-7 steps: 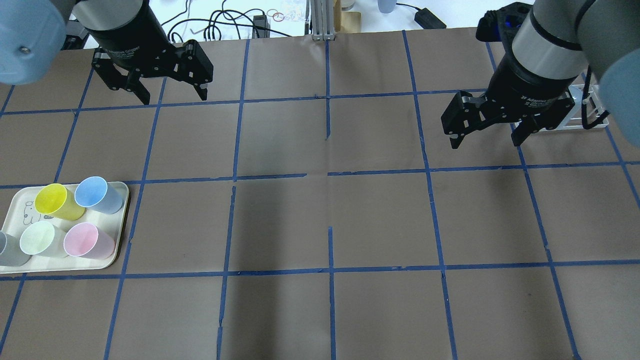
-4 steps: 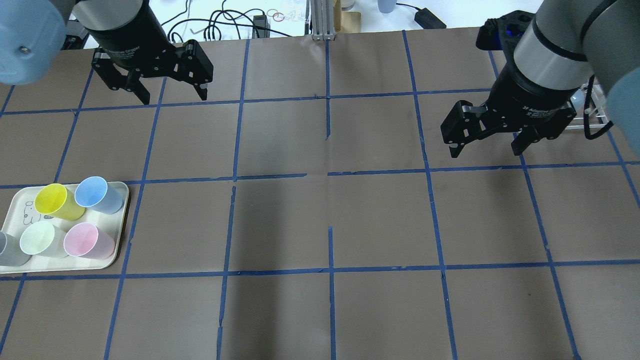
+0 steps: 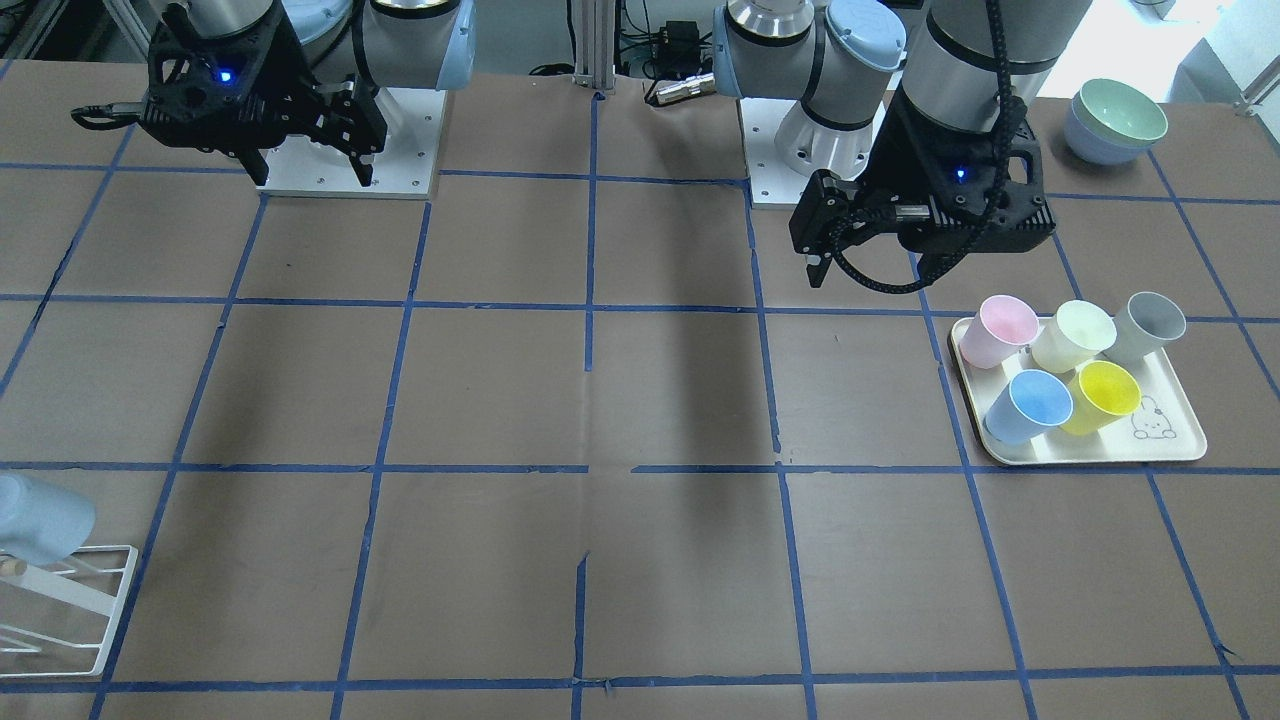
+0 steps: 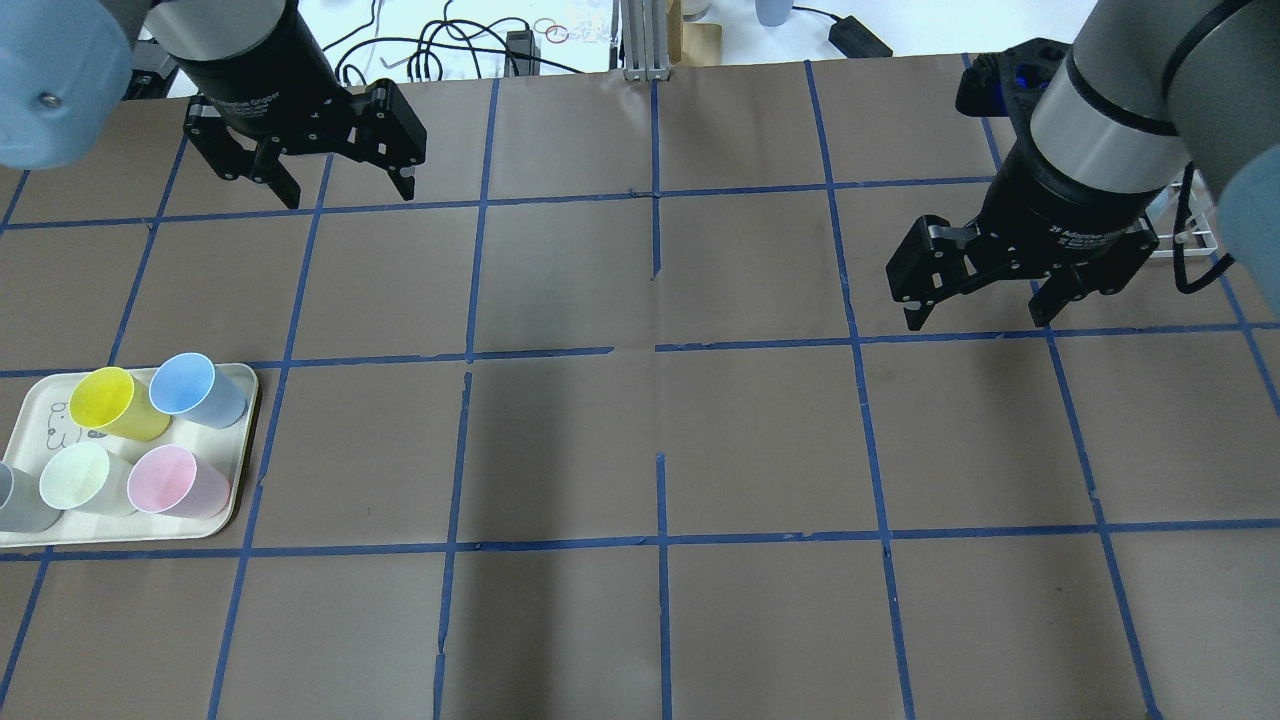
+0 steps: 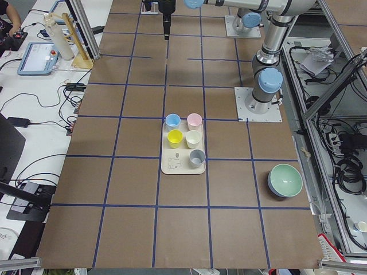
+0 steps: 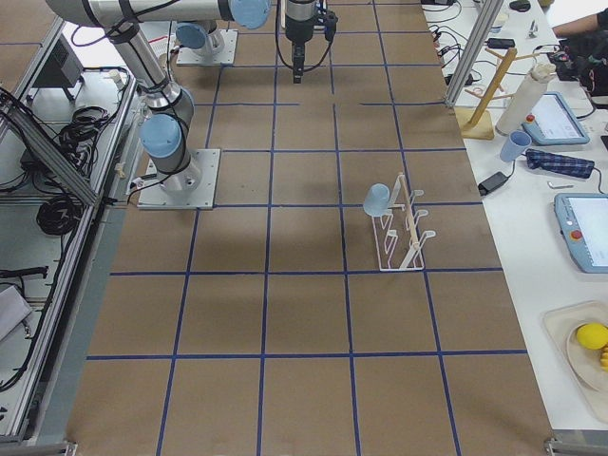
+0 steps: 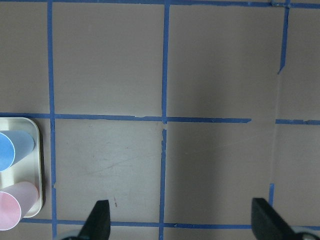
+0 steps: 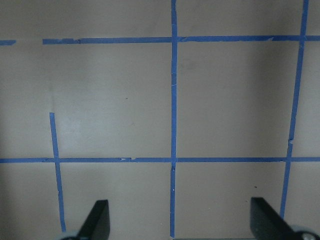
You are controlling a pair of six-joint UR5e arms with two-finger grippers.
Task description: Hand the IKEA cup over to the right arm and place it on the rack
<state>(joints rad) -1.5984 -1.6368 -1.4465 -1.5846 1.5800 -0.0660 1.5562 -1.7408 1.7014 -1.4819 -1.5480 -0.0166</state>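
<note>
The IKEA cup (image 3: 40, 520), pale grey-blue, hangs tilted on a rod of the white wire rack (image 3: 70, 610) at the table's right end. It also shows in the exterior right view (image 6: 377, 199) on the rack (image 6: 404, 237). My right gripper (image 4: 976, 320) is open and empty, above the table just left of the rack, whose corner (image 4: 1192, 238) peeks out behind the arm. My left gripper (image 4: 350, 199) is open and empty above the far left of the table. Both wrist views show only bare table between open fingers.
A cream tray (image 4: 243, 400) at the left front holds a yellow cup (image 4: 105, 398), a sky-blue cup (image 4: 190, 385), a pale green cup, a pink cup and a grey cup (image 3: 1152, 320). Stacked bowls (image 3: 1115, 120) stand near the left arm's base. Cables lie beyond the table's far edge.
My right gripper has drawn back from the rack, toward the robot's side, still open. The left arm and the tray cups have not moved.
</note>
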